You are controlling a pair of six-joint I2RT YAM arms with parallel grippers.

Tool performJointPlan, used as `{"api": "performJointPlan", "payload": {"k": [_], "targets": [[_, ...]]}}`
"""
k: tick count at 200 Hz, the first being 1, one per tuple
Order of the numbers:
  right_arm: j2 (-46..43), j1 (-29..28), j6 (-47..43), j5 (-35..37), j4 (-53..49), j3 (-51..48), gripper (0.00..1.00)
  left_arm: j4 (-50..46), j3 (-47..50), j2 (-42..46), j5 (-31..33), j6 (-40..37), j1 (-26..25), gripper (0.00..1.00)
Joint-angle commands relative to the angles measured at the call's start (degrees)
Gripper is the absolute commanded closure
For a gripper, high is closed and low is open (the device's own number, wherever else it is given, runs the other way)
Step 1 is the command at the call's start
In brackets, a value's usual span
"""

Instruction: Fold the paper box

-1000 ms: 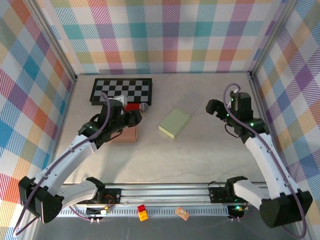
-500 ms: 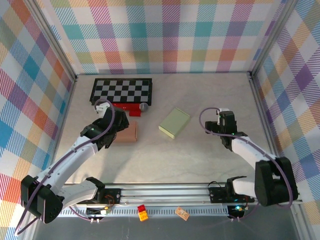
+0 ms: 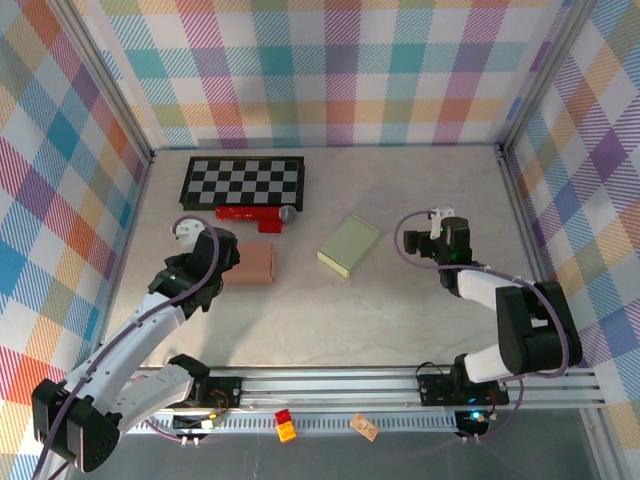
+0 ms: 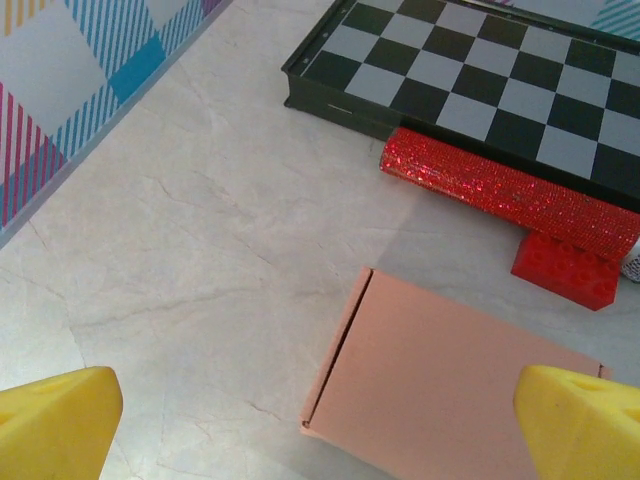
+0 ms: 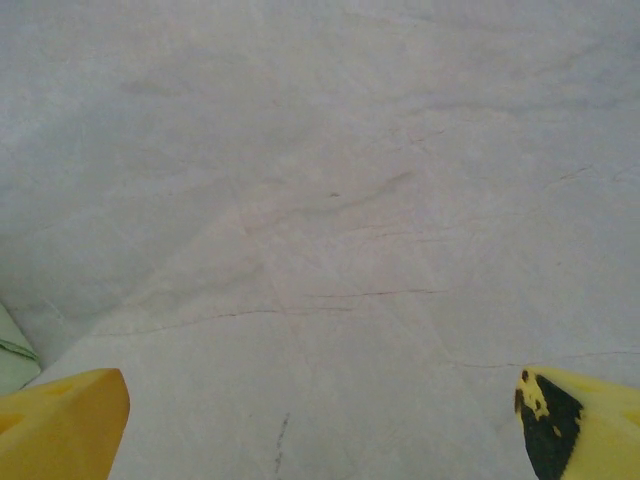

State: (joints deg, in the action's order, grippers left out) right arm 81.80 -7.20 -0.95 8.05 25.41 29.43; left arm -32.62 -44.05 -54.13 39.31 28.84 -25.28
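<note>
Fingertips (image 4: pixel 55 420) of the left gripper (image 4: pixel 320 430) sit wide apart in the lower corners, with the flat pink paper box (image 4: pixel 450 390) at lower centre and a glittery red tube (image 4: pixel 510 190), red brick (image 4: pixel 565 272) and chessboard (image 4: pixel 480 70) at upper right

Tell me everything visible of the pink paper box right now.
The paper box is a salmon-pink, matte card rectangle, closed flat, with a narrow creased strip along one short edge. It lies flat on the marble-look table, on the near side of the red glitter bar and red brick, touching neither; nothing grips it.
</note>
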Motion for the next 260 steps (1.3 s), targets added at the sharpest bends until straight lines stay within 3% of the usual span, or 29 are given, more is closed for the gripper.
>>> {"api": "performJointPlan", "payload": {"k": [1,32,52,80,117,156,172,197,260], "targets": [[-3.32,2.18,-2.16,-2.40,3.52,-2.59,0.01,2.22,1.09,-0.05,-1.23,-5.85,2.06,0.00],[-8.15,4.70,1.33,-4.66,2.91,-5.86,0.01,4.65,2.49,-1.34,-3.71,-12.88,4.54,0.00],[-8.58,4.71,2.11,-5.27,2.43,-6.03,0.01,14.67,7.91,1.00,-5.89,-16.67,7.06,0.00],[-8.27,5.57,3.71,-5.79,5.53,-6.92,0.01,34.58,17.01,1.74,-15.55,-21.25,13.78,0.00],[-2.53,7.20,3.05,-7.96,13.04,-5.18,0.01,48.93,19.11,-7.86,-22.83,-27.77,18.58,0.00],[6.51,7.25,2.26,-8.24,24.26,-6.52,0.01,64.33,21.80,-16.43,-26.30,-28.31,22.47,0.00],[6.07,7.20,2.33,-7.77,23.22,-6.36,0.01,69.43,22.52,-19.69,-27.88,-28.65,23.42,0.00],[5.77,7.12,3.06,-5.80,23.47,-6.86,0.01,74.39,23.37,-23.52,-30.55,-27.55,24.65,0.00],[5.98,6.68,2.89,-4.80,23.36,-6.67,0.01,76.76,22.98,-25.78,-34.83,-26.67,24.46,0.00]]}}
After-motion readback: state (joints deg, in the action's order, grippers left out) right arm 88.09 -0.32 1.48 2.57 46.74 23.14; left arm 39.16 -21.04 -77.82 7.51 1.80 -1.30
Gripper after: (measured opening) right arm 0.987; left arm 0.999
